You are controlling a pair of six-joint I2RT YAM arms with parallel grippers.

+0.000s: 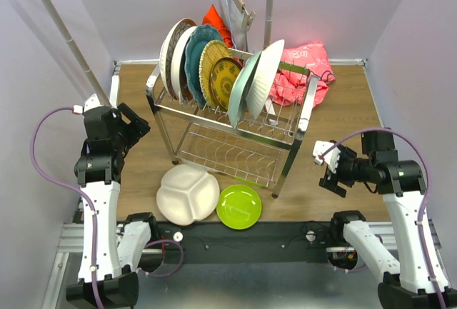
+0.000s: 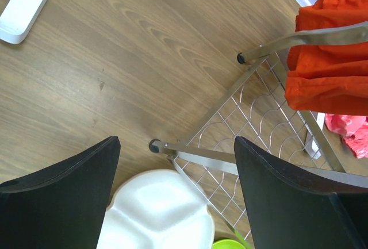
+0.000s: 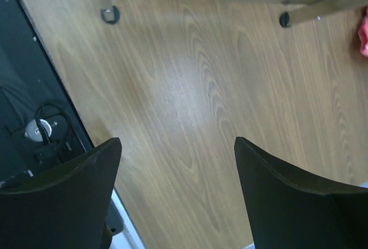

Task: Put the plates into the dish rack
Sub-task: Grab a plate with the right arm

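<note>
1. Wood-grain table between lilac walls carries the dish rack, a two-tier steel wire frame on four legs.
2. The rack's upper tier holds plates standing on edge in a leaning row. From the rack's left end come a white-and-dark floral plate, a plain white plate, a teal plate and two yellow patterned plates.
3. Toward the rack's right end, a pale aqua plate and a large white plate lean together. The plates overlap, so seven is only my best count.
4. Two more plates lie flat on the table just in front of the rack. The white divided plate is near its front left leg, and the lime green plate is just beside that, nearer the rack's middle.
5. An orange cloth hangs from the clothes rail behind the rack. A pink cloth lies bunched behind the rack's right end.
6. The left gripper sits left of the rack with its jaws spread wide and nothing between them, above the rack's front left leg.
7. The right gripper sits right of the rack over bare wood, its jaws wide apart and holding nothing.
</note>
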